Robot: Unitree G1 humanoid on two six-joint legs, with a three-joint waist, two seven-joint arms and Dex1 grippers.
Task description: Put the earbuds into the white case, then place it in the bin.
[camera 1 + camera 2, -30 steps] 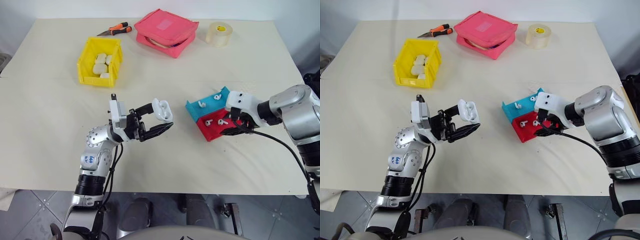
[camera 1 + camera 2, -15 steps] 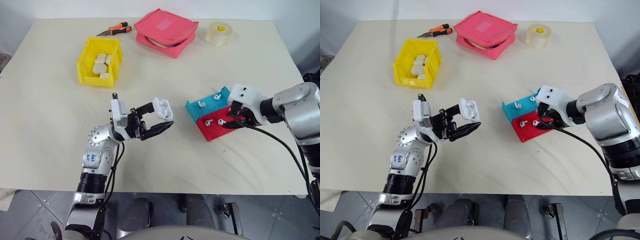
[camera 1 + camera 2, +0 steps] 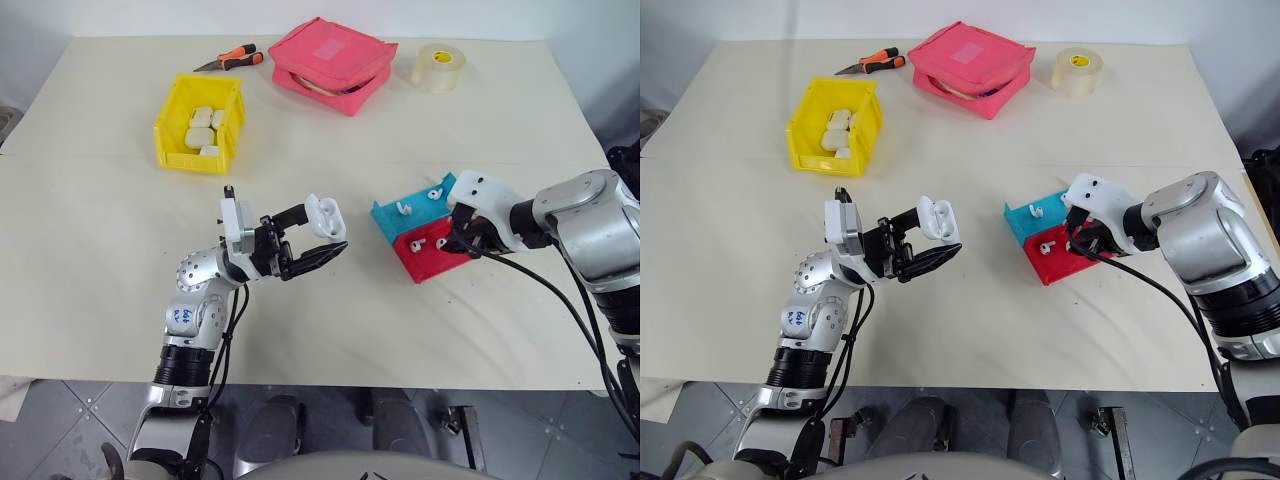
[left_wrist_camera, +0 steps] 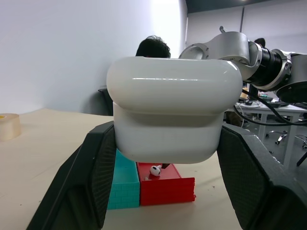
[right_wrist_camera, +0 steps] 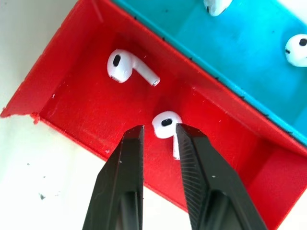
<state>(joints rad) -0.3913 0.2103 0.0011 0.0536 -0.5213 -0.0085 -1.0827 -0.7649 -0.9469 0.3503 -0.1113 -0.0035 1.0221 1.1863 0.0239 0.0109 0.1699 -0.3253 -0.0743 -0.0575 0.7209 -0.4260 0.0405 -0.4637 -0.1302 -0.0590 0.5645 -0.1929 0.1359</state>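
My left gripper (image 3: 325, 232) is shut on the white case (image 3: 324, 217) and holds it above the table's middle, lid open; the case (image 4: 172, 110) sits between both fingers. My right gripper (image 5: 160, 128) points down into the red tray (image 5: 86, 96). It is open by a narrow gap, with one earbud (image 5: 166, 124) at its tips and the stem lying against one finger. A second earbud (image 5: 120, 65) lies free in the red tray. Two more rest in the blue tray (image 5: 249, 52). The yellow bin (image 3: 170, 125) stands at the far left.
Several white cases lie in the bin. A pink zip pouch (image 3: 330, 52), a tape roll (image 3: 438, 67) and orange-handled pliers (image 3: 230, 60) sit along the far edge. A person's head (image 4: 152, 48) shows behind the table.
The right gripper's fingers have narrowed and its wrist has tipped down onto an earbud in the red tray. The left gripper and the case have kept still.
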